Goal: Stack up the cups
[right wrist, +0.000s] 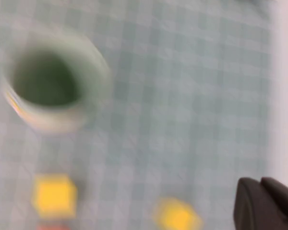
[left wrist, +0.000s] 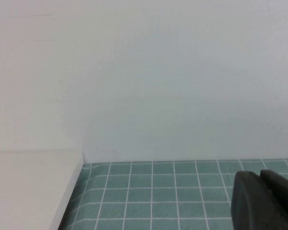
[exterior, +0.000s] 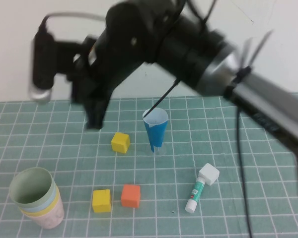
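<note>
The four cups stand nested in one stack [exterior: 37, 198] at the near left of the green mat: pale green [exterior: 32, 187] innermost on top, then light blue [exterior: 53, 197] and yellow [exterior: 31, 213], with pink [exterior: 50, 218] outermost at the bottom. The stack shows blurred from above in the right wrist view [right wrist: 53, 81]. My right gripper [exterior: 93, 123] hangs above the mat's far left, well beyond the stack, and holds nothing; its fingers [right wrist: 252, 201] lie together. My left gripper [left wrist: 259, 175] is out of the high view, shut and empty, facing the wall over the mat's edge.
A blue cone [exterior: 155, 130] with white inside stands mid-mat. Yellow blocks [exterior: 120, 143] [exterior: 102, 201], an orange block [exterior: 131, 196] and a glue stick [exterior: 201, 187] lie around it. A white board [left wrist: 29, 187] borders the mat by the left gripper.
</note>
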Controlling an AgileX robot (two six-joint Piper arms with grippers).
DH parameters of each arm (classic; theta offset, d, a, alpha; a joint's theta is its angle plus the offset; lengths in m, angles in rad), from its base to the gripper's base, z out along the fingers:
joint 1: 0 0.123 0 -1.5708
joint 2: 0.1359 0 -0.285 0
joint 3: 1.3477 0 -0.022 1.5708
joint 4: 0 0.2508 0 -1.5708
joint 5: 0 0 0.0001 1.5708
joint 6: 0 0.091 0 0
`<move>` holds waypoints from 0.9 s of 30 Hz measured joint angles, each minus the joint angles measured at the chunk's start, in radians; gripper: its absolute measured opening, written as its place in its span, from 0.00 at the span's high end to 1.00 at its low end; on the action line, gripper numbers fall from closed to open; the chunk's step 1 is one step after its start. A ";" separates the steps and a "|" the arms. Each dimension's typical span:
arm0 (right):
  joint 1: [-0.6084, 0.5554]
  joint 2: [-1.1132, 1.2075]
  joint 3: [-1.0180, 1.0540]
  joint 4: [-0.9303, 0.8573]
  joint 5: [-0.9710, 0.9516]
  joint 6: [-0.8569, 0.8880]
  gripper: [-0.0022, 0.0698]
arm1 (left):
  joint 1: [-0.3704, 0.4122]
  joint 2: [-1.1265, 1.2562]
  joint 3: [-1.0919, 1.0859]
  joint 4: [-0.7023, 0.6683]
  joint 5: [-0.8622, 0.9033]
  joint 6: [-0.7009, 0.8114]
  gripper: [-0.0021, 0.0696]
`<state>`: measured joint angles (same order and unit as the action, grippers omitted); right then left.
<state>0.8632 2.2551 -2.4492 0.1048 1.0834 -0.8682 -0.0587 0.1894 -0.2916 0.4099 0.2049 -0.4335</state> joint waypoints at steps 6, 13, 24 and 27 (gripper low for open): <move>-0.035 -0.170 0.026 -0.336 0.149 0.133 0.97 | 0.000 -0.024 0.000 0.001 0.000 0.000 0.97; -0.192 -0.435 0.168 -0.413 0.163 0.233 0.97 | 0.000 -0.025 0.000 -0.007 0.010 -0.004 0.97; -0.299 -0.868 0.780 -0.407 0.010 0.348 0.97 | 0.000 -0.025 0.058 -0.063 -0.102 -0.020 0.97; -0.299 -1.015 1.023 -0.403 -0.128 0.419 0.97 | -0.008 -0.025 0.067 -0.061 -0.113 -0.020 0.97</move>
<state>0.5646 1.2400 -1.4264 -0.2985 0.9554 -0.4491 -0.0671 0.1644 -0.2249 0.3490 0.0915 -0.4530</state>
